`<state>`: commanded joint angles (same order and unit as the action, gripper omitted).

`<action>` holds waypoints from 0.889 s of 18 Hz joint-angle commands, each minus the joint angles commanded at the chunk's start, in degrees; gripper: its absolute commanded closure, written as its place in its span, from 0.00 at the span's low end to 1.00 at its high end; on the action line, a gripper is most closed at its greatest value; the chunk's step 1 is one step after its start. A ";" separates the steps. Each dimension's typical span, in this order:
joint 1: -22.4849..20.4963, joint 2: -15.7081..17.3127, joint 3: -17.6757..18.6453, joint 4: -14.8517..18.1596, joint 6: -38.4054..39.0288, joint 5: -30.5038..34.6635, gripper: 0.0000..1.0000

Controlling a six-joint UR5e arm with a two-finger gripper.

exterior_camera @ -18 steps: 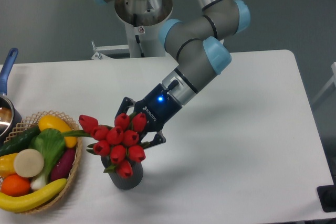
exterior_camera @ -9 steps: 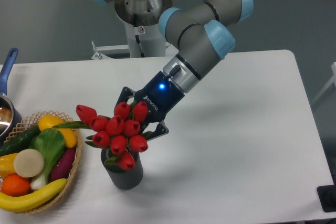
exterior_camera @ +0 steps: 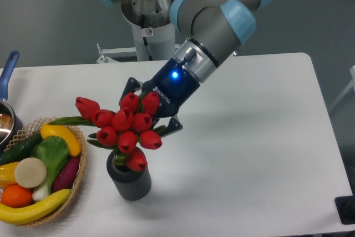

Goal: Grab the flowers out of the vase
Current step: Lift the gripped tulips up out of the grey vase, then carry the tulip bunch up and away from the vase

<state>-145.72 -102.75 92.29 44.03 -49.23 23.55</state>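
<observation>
**Flowers lifted higher out of the vase**

Since a second ago my arm (exterior_camera: 216, 18) has risen and drawn back, and the flowers (exterior_camera: 126, 129) have come up with it: more of the ribbed side of the vase, hidden behind the lowest buds before, is now in plain sight.

On the white tabletop (exterior_camera: 249, 154) my arm slants down from the upper right, blue light lit on the wrist. My end effector (exterior_camera: 151, 114) sits behind the bunch, its dark fingers showing on either side of the red buds and closed on the flowers, though the exact contact is hidden by the blooms. The flowers hang tilted toward the left, one bud on a long green stem reaching out over the basket rim. The lowest bud and a green leaf are just at the mouth of the vase; I cannot tell whether the stem ends are clear of it.

At the left edge stands the wicker basket (exterior_camera: 82, 166) of fruit and vegetables, a banana (exterior_camera: 33, 208) along its front. The vase (exterior_camera: 130, 179), dark grey and upright, stands just beside the basket's right side. A blue-handled pot (exterior_camera: 6, 104) is cut off at the far left
</observation>
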 joint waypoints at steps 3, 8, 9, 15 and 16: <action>-0.70 1.14 -0.18 0.00 1.59 0.09 0.57; -4.56 3.16 0.52 0.17 3.17 0.18 0.58; -4.75 3.25 0.61 0.18 4.13 0.18 0.63; -5.80 3.61 0.17 0.09 5.20 0.18 0.63; -6.06 3.87 0.17 0.09 5.28 0.18 0.63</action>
<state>-151.78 -98.88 92.46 44.12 -43.95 23.73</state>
